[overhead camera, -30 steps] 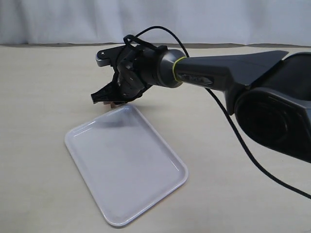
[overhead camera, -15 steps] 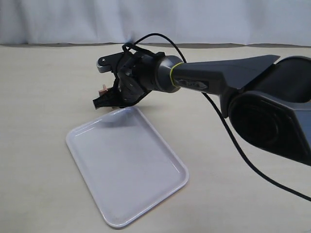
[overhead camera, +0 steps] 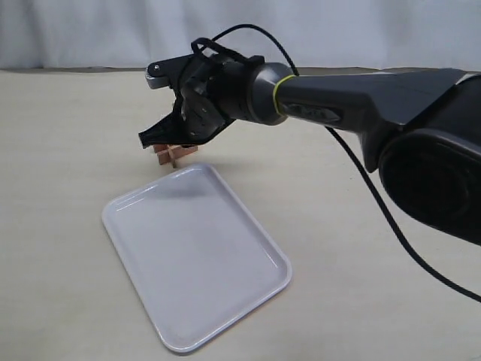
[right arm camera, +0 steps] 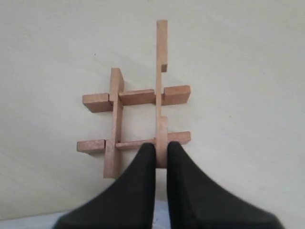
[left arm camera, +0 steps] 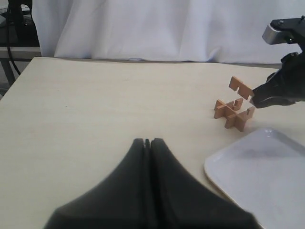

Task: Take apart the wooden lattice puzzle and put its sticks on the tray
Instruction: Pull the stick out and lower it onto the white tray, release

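Observation:
The wooden lattice puzzle point(right arm camera: 119, 98) lies on the table just beyond the far corner of the white tray point(overhead camera: 195, 256). My right gripper point(right arm camera: 161, 145) is shut on the near end of one stick point(right arm camera: 161, 47). That stick is raised out of the grid; the left wrist view shows the stick point(left arm camera: 240, 88) tilted above the remaining puzzle point(left arm camera: 233, 114), held by the right gripper point(left arm camera: 257, 98). Three strips remain interlocked. In the exterior view the right gripper point(overhead camera: 148, 141) hovers over the puzzle point(overhead camera: 180, 150). My left gripper point(left arm camera: 147, 141) is shut on nothing, well above the table, well away from the puzzle.
The tray point(left arm camera: 262, 171) holds nothing and sits at an angle on the light wooden table. A cable point(overhead camera: 361, 180) loops from the right arm across the table's right side. A white curtain backs the table's far edge.
The right gripper has risen a little with the stick, pulling it up out of the grid. The rest of the puzzle now shows beneath the gripper.

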Motion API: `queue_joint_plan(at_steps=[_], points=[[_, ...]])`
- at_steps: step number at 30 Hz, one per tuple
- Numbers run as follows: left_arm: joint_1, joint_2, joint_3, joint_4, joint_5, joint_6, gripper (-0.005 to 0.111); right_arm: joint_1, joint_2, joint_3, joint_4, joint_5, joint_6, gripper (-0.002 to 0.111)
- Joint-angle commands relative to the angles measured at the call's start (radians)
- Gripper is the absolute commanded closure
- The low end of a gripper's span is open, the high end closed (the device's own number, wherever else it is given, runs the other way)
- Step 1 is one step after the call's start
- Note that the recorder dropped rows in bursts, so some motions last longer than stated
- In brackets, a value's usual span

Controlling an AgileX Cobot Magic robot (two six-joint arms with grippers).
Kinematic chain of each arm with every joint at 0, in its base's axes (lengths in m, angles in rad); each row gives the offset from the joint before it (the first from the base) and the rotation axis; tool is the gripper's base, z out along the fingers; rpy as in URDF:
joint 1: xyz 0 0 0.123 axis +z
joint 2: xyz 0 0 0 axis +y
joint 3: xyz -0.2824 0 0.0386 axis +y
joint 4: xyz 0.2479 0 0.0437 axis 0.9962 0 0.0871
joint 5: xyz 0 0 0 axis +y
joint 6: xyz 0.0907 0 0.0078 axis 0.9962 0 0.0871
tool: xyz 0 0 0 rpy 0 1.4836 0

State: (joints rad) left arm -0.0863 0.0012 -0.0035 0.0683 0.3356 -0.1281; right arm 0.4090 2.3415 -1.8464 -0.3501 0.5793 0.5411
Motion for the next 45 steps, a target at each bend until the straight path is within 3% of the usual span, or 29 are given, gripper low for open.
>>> queue_joint_plan(at_steps=[1, 7, 13, 24, 27, 34, 41, 45], points=[[-0.008, -0.001, 0.004, 0.001, -0.012, -0.004, 0.107, 0.015, -0.075, -0.002, -0.005, 0.082, -0.063, 0.104], [-0.008, -0.001, 0.004, -0.001, -0.014, -0.004, 0.107, 0.027, -0.158, 0.082, 0.143, 0.210, -0.299, 0.104], [-0.008, -0.001, 0.004, -0.001, -0.014, -0.004, 0.107, 0.036, -0.253, 0.265, 0.186, 0.159, -0.349, 0.104], [-0.008, -0.001, 0.004, -0.001, -0.014, -0.004, 0.107, 0.038, -0.315, 0.523, 0.878, 0.076, -0.973, 0.104], [-0.008, -0.001, 0.004, -0.001, -0.014, -0.004, 0.107, 0.040, -0.315, 0.533, 0.977, 0.078, -1.028, 0.104], [-0.008, -0.001, 0.004, 0.001, -0.015, -0.004, 0.107, 0.058, -0.306, 0.533, 0.996, 0.070, -1.023, 0.103], [-0.008, -0.001, 0.004, 0.001, -0.011, -0.004, 0.107, 0.058, -0.292, 0.531, 0.985, -0.002, -1.021, 0.072], [-0.008, -0.001, 0.004, 0.001, -0.011, -0.004, 0.107, 0.054, -0.324, 0.502, 0.939, -0.034, -1.014, 0.065]])
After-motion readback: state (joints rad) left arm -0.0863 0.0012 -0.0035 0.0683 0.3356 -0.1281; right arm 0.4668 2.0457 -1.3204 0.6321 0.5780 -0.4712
